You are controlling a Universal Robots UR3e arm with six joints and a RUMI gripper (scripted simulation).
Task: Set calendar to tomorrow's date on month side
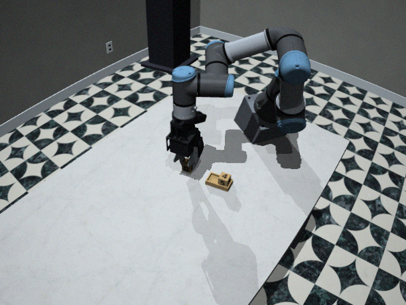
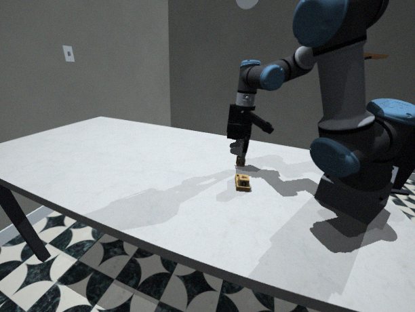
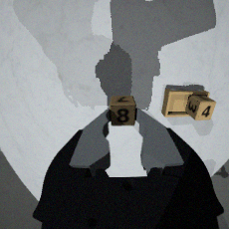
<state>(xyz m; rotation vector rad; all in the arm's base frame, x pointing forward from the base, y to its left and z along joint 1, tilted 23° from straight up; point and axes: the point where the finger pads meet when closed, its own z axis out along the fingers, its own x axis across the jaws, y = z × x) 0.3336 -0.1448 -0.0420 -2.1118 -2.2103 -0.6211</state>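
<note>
Two cubes to account for in the top view: the loose cube [image 1: 186, 166] [image 2: 241, 162] [image 3: 122, 114] clamped between the fingers of the gripper [image 1: 188, 162] [image 2: 241, 157] [image 3: 122, 110], low over the tabletop [image 1: 99, 232] [image 2: 152, 152] [image 3: 30, 85], nearer its left long edge than its right one; the tray cube [image 1: 225, 179] [image 2: 244, 182] [image 3: 204, 109] in one end of the tray [image 1: 212, 186] [image 2: 243, 190] [image 3: 166, 102], toward the right long edge, with 4 on top and 5 on a side. Main risk, by judgement: setting down with the wrong face outward, from a misjudged turn of the wrist.

In the exterior view, held cube toward the far edge, tray nearer the front edge. Clearance under the held cube too slight to judge; too low a sideways move could drag or twist it in the grip.

In the wrist view, a clear 8 on the held cube, facing the camera, and a part-seen digit above; hard to read from outside. Also a sideways 3 beside the 4 on the other cube, absent from the top view. Month's name unreadable throughout, hence a possible mistake over the date side. Possible snag on the rim or neighbouring cube if lowered off-line.
</note>
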